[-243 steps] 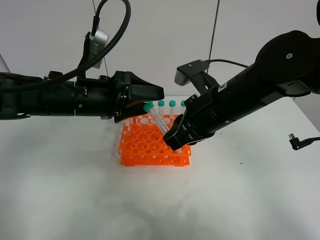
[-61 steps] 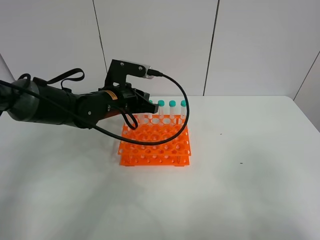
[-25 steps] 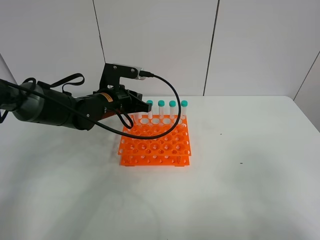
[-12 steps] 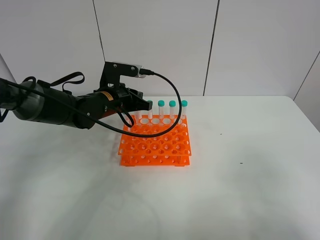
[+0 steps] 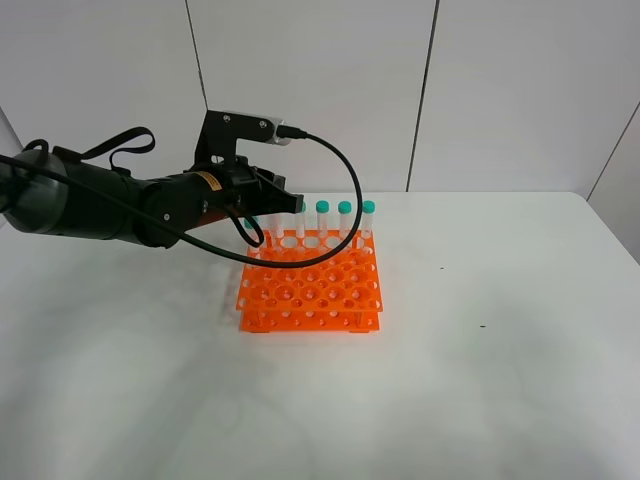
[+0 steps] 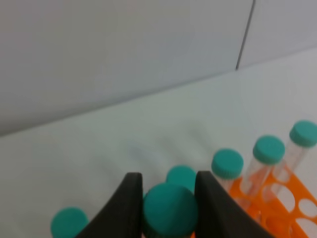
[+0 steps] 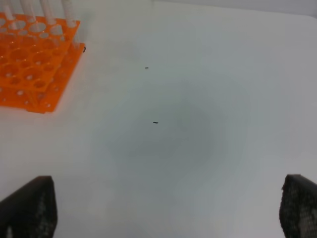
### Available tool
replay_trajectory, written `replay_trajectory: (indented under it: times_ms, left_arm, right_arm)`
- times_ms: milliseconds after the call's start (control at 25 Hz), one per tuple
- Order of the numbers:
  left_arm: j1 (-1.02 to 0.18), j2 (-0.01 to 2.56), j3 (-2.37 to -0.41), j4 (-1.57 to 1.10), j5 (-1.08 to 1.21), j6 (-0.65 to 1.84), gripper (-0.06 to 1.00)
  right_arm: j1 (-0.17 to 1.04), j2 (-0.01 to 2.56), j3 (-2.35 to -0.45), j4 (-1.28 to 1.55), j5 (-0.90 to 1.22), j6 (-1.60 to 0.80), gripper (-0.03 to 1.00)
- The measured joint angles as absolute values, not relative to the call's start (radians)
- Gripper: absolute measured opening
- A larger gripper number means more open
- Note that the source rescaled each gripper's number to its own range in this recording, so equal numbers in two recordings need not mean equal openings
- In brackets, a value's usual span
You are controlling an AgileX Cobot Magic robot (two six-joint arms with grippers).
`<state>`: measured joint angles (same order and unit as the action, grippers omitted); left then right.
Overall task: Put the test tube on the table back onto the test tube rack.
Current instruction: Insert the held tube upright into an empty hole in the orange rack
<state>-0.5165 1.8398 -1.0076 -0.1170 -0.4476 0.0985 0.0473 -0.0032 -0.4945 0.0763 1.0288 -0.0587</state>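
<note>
The orange test tube rack (image 5: pixel 310 290) stands on the white table (image 5: pixel 450 380). Six teal-capped tubes (image 5: pixel 344 215) stand upright in its back row. My left gripper (image 5: pixel 290 205) is at the rack's back left. In the left wrist view its two black fingers (image 6: pixel 130 203) close snugly on the teal cap of the test tube (image 6: pixel 170 210), which stands upright among other capped tubes (image 6: pixel 228 163). Where the tube's tip sits is hidden. My right gripper (image 7: pixel 163 198) is open and empty over bare table, right of the rack (image 7: pixel 29 64), and is out of the exterior high view.
The left arm's black cable (image 5: pixel 340 200) loops over the rack's back row. A panelled wall (image 5: pixel 430 90) rises behind the table. The table's right edge (image 5: pixel 615 240) is far from the rack.
The left arm has come down and its gripper tip now covers the leftmost visible cap. The rack and the other tubes have not moved.
</note>
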Motion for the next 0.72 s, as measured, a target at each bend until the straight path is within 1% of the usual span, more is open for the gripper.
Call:
replay_trajectory:
  times_ms: [160, 400, 720]
  left_arm:
    - [-0.517, 1.840, -1.008, -0.116, -0.420, 0.069, 0.00]
    - [-0.517, 1.840, -1.008, -0.110, -0.469, 0.063, 0.00]
    - [-0.517, 1.871, -1.008, -0.109, -0.454, 0.062, 0.00]
  right_arm:
    - [0.047, -0.003, -0.495, 0.076, 1.029, -0.059, 1.00]
    - [0.047, -0.003, -0.495, 0.076, 1.029, -0.059, 1.00]
    - [0.047, -0.003, -0.495, 0.076, 1.029, -0.059, 1.00]
